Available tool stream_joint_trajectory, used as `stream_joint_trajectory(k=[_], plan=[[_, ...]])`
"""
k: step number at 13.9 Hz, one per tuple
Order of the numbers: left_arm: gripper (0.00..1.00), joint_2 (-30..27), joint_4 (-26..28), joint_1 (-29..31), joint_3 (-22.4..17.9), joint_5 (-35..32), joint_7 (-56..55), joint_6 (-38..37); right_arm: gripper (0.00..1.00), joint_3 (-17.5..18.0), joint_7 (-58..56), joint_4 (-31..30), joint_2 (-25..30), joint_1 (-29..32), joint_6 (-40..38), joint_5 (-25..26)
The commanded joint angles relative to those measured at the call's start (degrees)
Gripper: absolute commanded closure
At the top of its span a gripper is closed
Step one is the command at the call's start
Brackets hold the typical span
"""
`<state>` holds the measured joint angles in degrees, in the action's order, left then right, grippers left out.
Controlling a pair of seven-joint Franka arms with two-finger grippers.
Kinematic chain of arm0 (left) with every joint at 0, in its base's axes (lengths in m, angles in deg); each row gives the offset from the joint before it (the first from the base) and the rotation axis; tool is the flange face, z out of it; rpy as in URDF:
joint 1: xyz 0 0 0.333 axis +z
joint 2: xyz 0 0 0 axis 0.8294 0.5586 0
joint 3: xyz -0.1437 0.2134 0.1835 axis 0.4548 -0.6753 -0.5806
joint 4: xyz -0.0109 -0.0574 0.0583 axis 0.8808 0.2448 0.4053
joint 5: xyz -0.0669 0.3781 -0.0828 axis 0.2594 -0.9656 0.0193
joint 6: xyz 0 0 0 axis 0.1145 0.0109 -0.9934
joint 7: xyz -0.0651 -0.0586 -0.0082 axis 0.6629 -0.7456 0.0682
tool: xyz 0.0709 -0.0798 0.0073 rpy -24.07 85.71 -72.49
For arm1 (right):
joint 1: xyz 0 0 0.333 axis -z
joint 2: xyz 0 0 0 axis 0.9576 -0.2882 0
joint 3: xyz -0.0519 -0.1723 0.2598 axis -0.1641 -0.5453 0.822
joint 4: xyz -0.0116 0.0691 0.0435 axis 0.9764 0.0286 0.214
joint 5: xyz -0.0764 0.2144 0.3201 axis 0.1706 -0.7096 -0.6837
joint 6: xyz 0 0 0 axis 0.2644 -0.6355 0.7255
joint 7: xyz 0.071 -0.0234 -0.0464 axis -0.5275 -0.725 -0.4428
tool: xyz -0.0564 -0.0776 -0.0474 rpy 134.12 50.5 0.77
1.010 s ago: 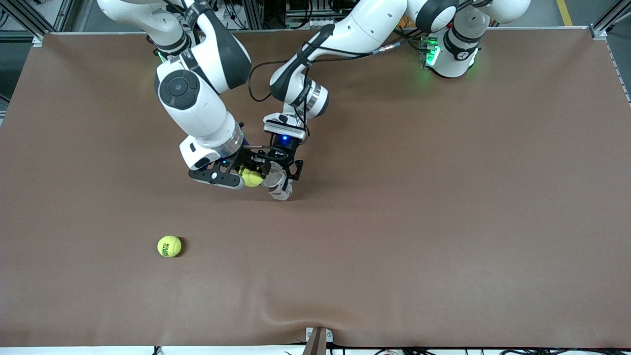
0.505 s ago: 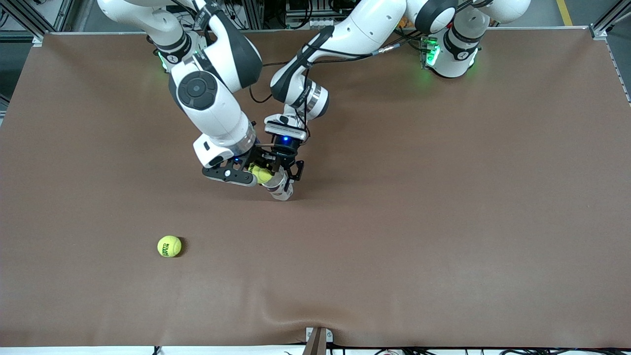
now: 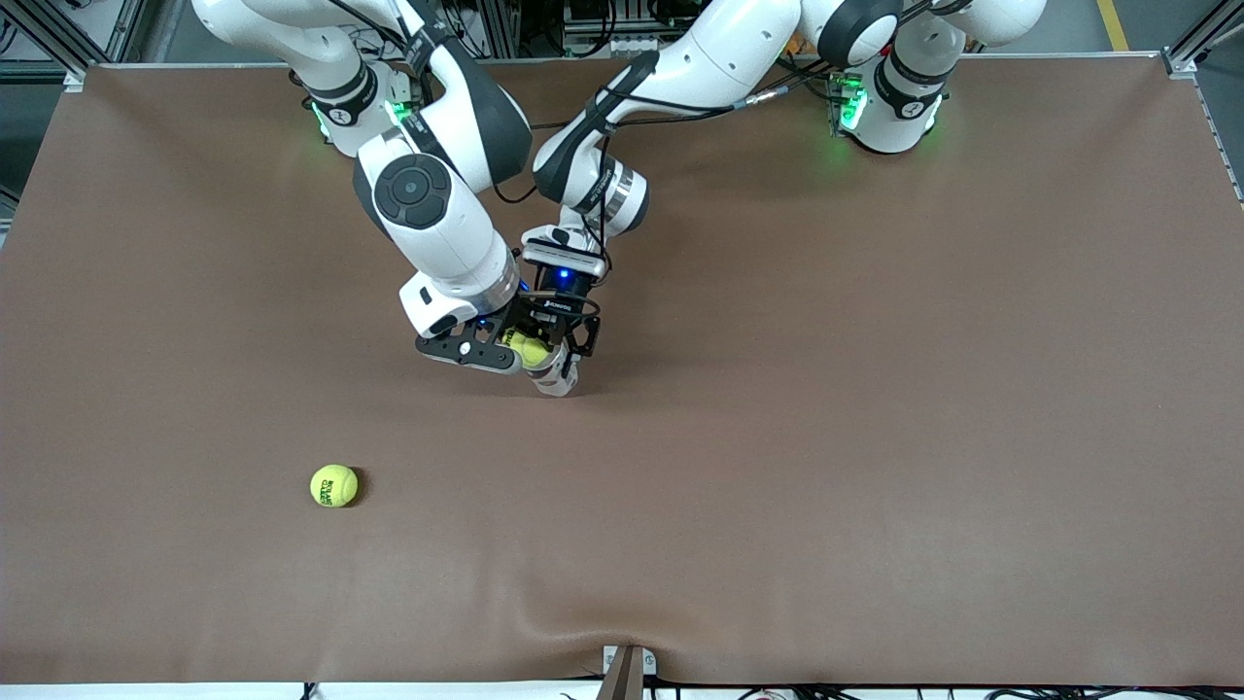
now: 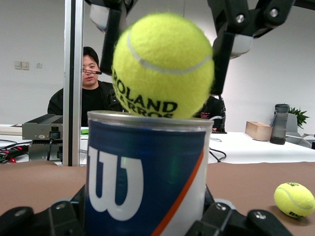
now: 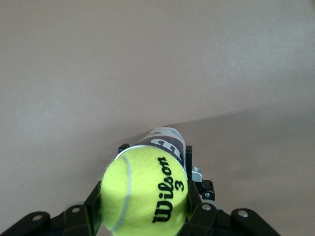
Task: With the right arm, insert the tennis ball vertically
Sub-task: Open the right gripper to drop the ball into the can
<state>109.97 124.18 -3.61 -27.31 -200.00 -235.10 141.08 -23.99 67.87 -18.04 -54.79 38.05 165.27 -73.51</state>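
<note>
I hold the tennis ball (image 4: 163,66) tight between the fingers (image 4: 229,42) of my right gripper (image 3: 515,348). The ball sits right over the open mouth of the can (image 4: 146,173), and its bottom dips just past the can's rim.

The can stands upright near the middle of the table (image 3: 875,437). My left gripper (image 3: 561,350) pinches the can by its sides, around its upper half.

In the right wrist view the ball (image 5: 144,189) covers nearly the whole mouth of the can (image 5: 164,138), so I cannot see inside it. In the front view my right arm hides most of the can (image 3: 554,374).

There is lots of open brown table all around the can. A second ball (image 3: 333,485) lies alone, nearer the front camera and toward the right arm's end of the table, well apart from the can. The table edges are well away from both grippers.
</note>
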Motion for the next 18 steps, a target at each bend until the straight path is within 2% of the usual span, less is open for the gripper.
stream_joint_trajectory(k=[1, 2, 3, 4, 9, 14, 18], plan=[[0.16, 2.90, -3.64, 0.76, 1.06, -3.47, -1.19, -1.33, 0.40, -0.72, 0.88, 1.93, -0.58, -0.75, -0.64, -0.95], [0.16, 2.90, -3.64, 0.76, 0.98, -3.47, -1.19, -1.33, 0.28, -0.72, 0.88, 1.93, -0.66, -0.75, -0.55, -0.95], [0.16, 2.90, -3.64, 0.76, 0.97, -3.47, -1.19, -1.33, 0.22, -0.72, 0.88, 1.93, -0.67, -0.75, -0.55, -0.95], [0.16, 2.90, -3.64, 0.76, 0.97, -3.47, -1.19, -1.33, 0.20, -0.72, 0.88, 1.93, -0.67, -0.75, -0.46, -0.86], [0.16, 2.81, -3.64, 0.76, 1.06, -3.47, -1.11, -1.33, 0.15, -0.72, 0.88, 1.84, -0.67, -0.75, -0.46, -0.86], [0.15, 2.81, -3.64, 0.76, 0.97, -3.55, -1.19, -1.33, 0.14, -1.16, -0.34, 2.55, -0.40, 0.47, -0.90, 0.02], [0.15, 2.81, -3.64, 0.76, 0.97, -3.55, -1.19, -1.42, 0.14, -1.25, -10.25, 2.28, 0.48, 7.40, -4.58, 1.07]])
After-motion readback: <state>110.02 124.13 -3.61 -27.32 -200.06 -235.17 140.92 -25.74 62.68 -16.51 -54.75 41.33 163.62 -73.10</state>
